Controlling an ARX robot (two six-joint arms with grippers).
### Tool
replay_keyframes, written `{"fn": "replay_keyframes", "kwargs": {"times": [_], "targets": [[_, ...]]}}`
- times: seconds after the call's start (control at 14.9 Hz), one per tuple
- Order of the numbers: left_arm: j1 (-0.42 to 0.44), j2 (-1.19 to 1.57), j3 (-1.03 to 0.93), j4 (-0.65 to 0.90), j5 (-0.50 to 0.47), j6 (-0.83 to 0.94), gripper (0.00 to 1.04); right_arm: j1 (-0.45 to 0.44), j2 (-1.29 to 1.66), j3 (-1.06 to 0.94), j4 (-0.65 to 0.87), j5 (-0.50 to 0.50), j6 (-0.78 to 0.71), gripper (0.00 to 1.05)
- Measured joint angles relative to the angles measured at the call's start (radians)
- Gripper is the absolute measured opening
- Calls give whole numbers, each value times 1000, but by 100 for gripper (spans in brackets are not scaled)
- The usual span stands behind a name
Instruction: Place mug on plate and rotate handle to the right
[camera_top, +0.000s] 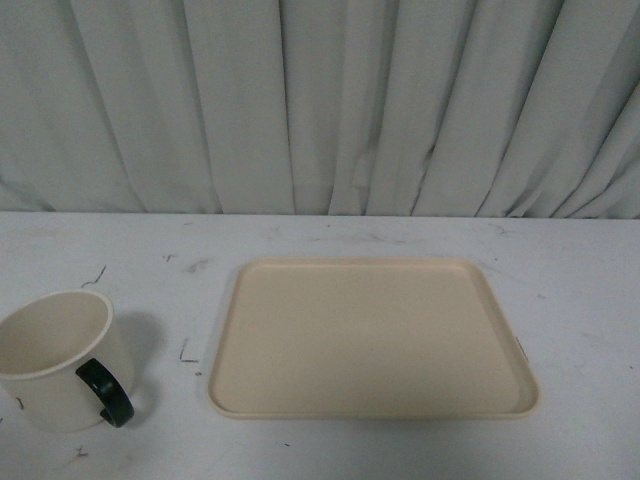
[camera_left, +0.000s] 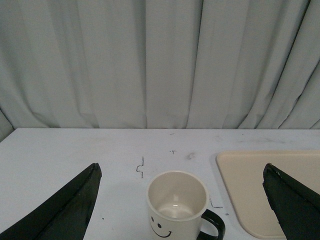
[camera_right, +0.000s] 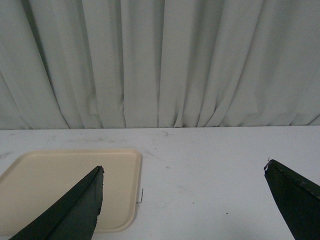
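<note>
1. Curtain (camera_top: 320, 100): one, pale grey, pleated, hanging behind the table's far edge. All three views show it.

2. Table (camera_top: 580, 440): one, white, with small scuffs and dark marks.

3. Plate (camera_top: 370, 340): one, a beige rectangular tray with rounded corners and a low rim. It lies flat at the middle of the table with nothing on it. The right wrist view shows one end of it and does not show the mug.

4. Left gripper (camera_left: 181, 169): one. Its two black fingers (camera_left: 70, 210) are spread wide and hold nothing. In its wrist view the mug stands between them, touching neither.

5. Right gripper (camera_right: 183, 167): one. Its two black fingers (camera_right: 75, 210) are spread wide and empty. One finger shows in front of the plate, the other over bare table. The front view shows neither gripper.

6. Mug (camera_top: 55, 355): one, cream-white, upright and empty. It stands on the table left of the plate, apart from it.

7. Handle (camera_top: 105, 392): one, a glossy black loop on the mug's plate-facing side, angled towards the near edge.

8. Smiley face (camera_left: 161, 229): one, printed in black. Only the left wrist view shows it.
</note>
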Motion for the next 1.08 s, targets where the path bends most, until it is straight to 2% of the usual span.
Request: {"fn": "replay_keyframes", "kwargs": {"times": [0.87,1.08], "targets": [[0,0,0,0,0,0,98,0,0,0,0,0,0,98],[-15,122,39,-88,-69,-8,98,0,0,0,0,1,0,98]]}}
